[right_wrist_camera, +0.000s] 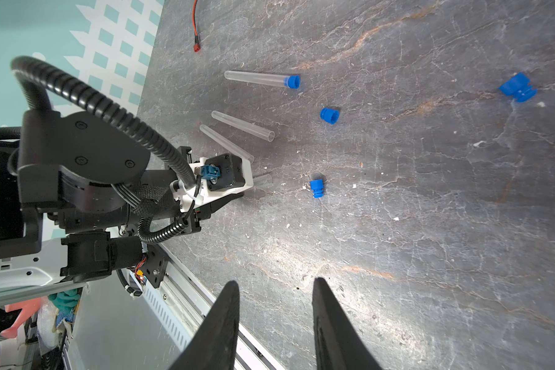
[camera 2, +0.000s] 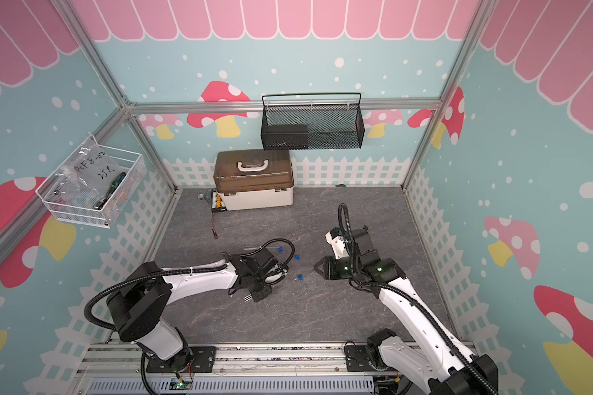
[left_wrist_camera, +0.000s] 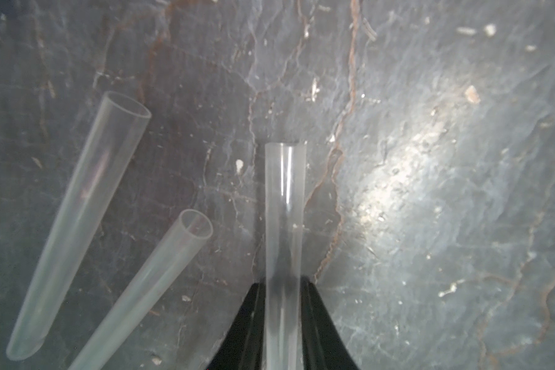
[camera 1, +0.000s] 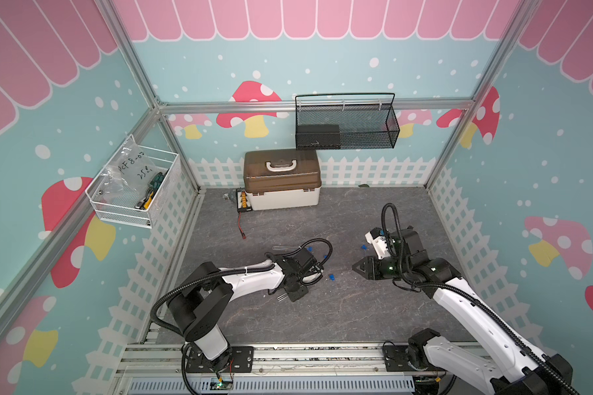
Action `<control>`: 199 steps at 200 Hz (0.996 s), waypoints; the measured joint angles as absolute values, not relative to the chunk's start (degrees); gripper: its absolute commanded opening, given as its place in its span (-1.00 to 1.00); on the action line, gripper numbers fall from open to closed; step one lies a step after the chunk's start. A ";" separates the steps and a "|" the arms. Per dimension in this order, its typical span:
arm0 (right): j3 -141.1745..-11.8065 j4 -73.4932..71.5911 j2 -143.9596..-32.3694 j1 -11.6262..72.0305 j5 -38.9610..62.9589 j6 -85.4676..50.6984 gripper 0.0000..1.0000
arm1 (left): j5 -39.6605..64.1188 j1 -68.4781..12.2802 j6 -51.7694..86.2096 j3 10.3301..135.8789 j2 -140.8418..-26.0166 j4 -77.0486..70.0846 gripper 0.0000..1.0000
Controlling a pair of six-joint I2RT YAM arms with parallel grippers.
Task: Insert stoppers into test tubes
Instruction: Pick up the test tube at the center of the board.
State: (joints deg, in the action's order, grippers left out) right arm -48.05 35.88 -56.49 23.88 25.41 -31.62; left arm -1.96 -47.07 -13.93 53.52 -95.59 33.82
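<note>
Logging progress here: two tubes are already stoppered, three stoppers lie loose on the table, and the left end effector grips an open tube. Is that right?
Not quite: only one tube is stoppered, as the right wrist view shows. Three stoppers do lie loose on the table, and the left end effector grips an open tube.

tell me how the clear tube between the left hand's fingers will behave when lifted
Probably stiff and light: the tube is thin, clear, straight. Likely slippery: its smooth wall glints in the left hand. Released on the flat table, it may roll, being round.
</note>
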 measured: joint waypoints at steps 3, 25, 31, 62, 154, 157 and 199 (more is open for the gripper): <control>-48.05 35.92 -56.49 23.88 25.41 -31.62 -0.25 | -1.93 -47.07 -13.98 53.54 -95.64 33.85 -0.56; -48.07 36.10 -56.49 23.88 25.43 -31.59 -0.25 | -1.91 -47.07 -14.37 53.78 -95.90 34.06 -0.62; -48.07 36.18 -56.49 23.88 25.41 -31.59 -0.25 | -1.91 -47.07 -14.39 53.93 -96.03 34.24 -0.63; -48.07 36.64 -56.49 23.88 25.34 -31.59 -0.25 | -1.91 -47.07 -14.90 54.37 -96.27 34.48 -0.66; -48.07 36.88 -56.29 23.88 25.36 -31.75 -0.25 | -0.71 -47.07 -17.61 52.51 -92.07 33.21 -0.68; -48.07 36.88 -56.27 23.88 25.36 -31.75 -0.25 | -0.58 -47.07 -17.69 52.42 -91.74 33.06 -0.68; -48.07 36.88 -56.21 23.88 25.50 -31.75 -0.25 | 1.34 -47.07 -19.03 51.05 -88.51 30.81 -0.68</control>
